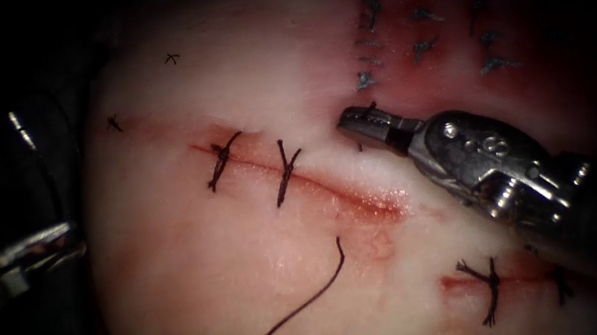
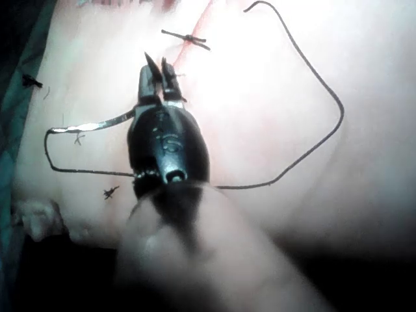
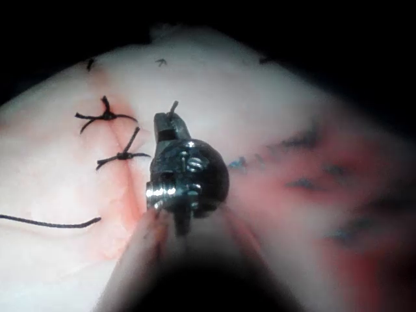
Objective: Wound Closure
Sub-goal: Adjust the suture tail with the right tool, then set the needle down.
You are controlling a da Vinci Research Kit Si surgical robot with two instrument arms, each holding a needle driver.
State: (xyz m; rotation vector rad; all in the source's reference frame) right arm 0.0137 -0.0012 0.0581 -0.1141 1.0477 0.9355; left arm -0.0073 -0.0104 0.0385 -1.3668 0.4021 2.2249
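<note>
Endoscope view: the right gripper [image 1: 353, 119] sits just beyond the cut [image 1: 332, 190] in the tissue [image 1: 198, 278], clenched on a short thread end [image 1: 369, 108] that pokes from its tips. The left gripper [image 1: 57, 243] hangs off the tissue's left edge, slightly parted and grasping the needle. The needle [image 1: 21, 129] is in its jaws, outside the tissue. The thread [image 1: 294, 316] trails between both grippers.
</note>
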